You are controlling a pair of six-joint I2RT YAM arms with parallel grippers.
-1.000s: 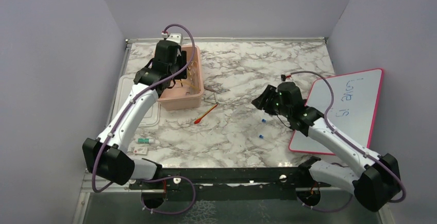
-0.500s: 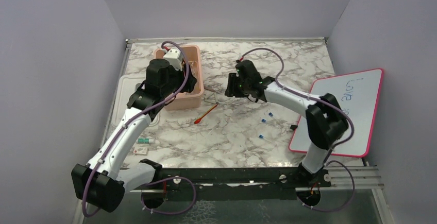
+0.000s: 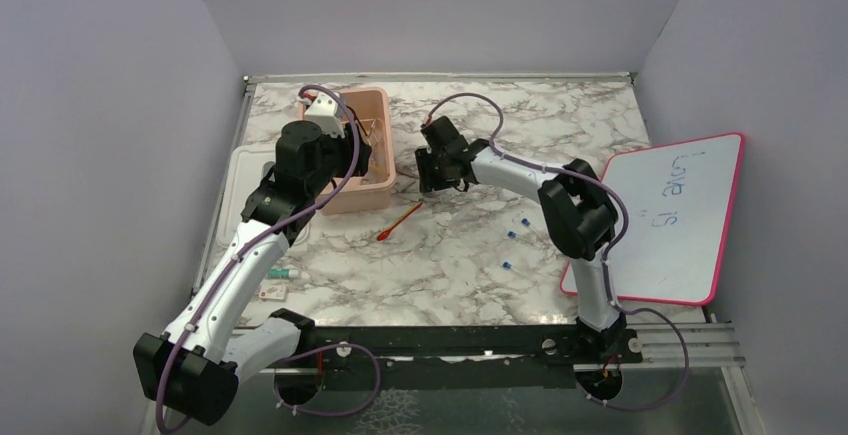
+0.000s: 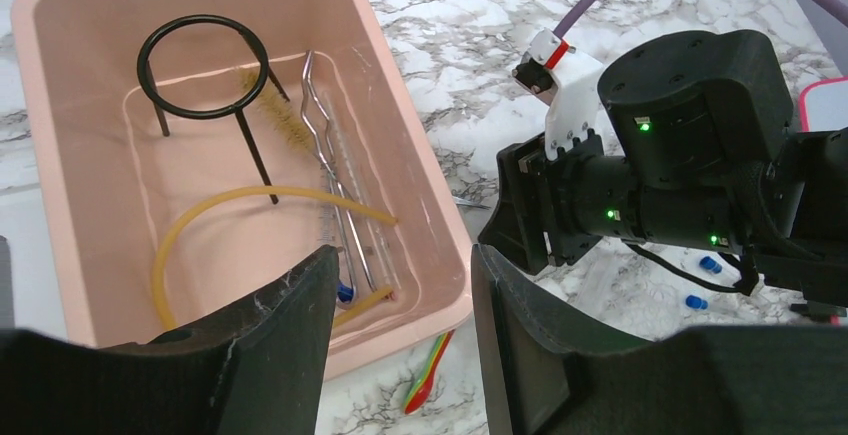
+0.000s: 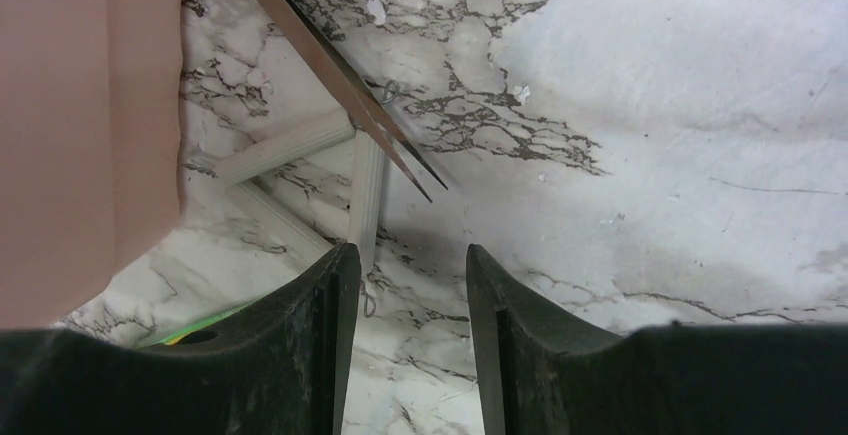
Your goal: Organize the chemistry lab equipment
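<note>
Marble-patterned tabletop (image 3: 470, 285) filled the overhead view, with a pink plastic tub (image 3: 372, 193) toward the far left. The left gripper (image 3: 342, 150) hung above the tub's inside, and the right gripper (image 3: 430, 177) sat low over the table just right of the tub. A red-tipped stick (image 3: 400, 221) lay on the marble near the tub's near corner, tiny blue pieces (image 3: 511, 234) lay further right, and a pink-framed whiteboard (image 3: 670, 215) sat at the right edge. From the left wrist camera, the left gripper's fingers (image 4: 250, 355) stood apart with nothing between them. Below them, inside the tub, lay a black wire ring on thin legs (image 4: 203, 52), a small bristly brush (image 4: 268, 105), thin metal tongs (image 4: 330, 150) and a long tan rubber tube (image 4: 225, 200) curled along the floor. From the right wrist camera, the right gripper's fingers (image 5: 300, 355) were parted and empty above the marble. Just ahead of them, pointed metal tweezers (image 5: 340, 70) lay across cream ribbed rods (image 5: 285, 147), close beside the tub's outer wall.
</note>
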